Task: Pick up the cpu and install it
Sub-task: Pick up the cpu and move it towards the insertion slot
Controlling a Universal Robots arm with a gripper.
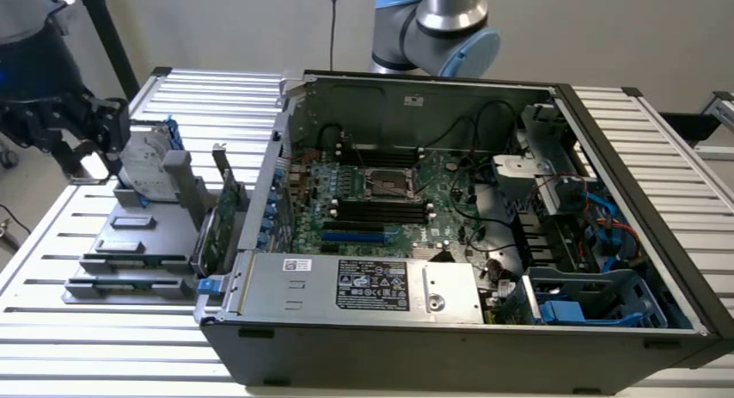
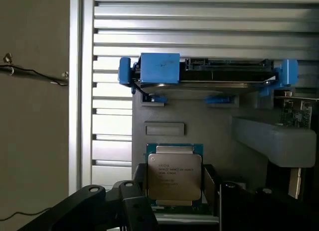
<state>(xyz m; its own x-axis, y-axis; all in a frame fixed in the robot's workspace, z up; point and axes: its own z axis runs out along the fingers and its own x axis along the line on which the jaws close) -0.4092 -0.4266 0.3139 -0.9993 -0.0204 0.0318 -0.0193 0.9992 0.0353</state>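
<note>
The cpu (image 2: 174, 175), a small square chip with a shiny silver top and a thin green rim, sits between my gripper's (image 2: 174, 188) dark fingers (image 2: 140, 180), which are shut on its two sides. It hangs over the grey parts holder (image 2: 219, 121). In the exterior view my black gripper (image 1: 86, 133) hovers at the far left above the grey holder (image 1: 137, 243), just beside the upright hard drive (image 1: 146, 157). The open computer case (image 1: 459, 329) shows the motherboard, whose cpu socket (image 1: 388, 185) lies bare in the middle.
The silver hard drive in its blue bracket (image 2: 199, 74) stands on edge just beyond the chip. Green circuit cards (image 1: 218, 217) stand between the holder and the case wall. Cables, memory slots and a power supply (image 1: 367, 282) surround the socket. The slatted metal table (image 1: 103, 338) carries everything.
</note>
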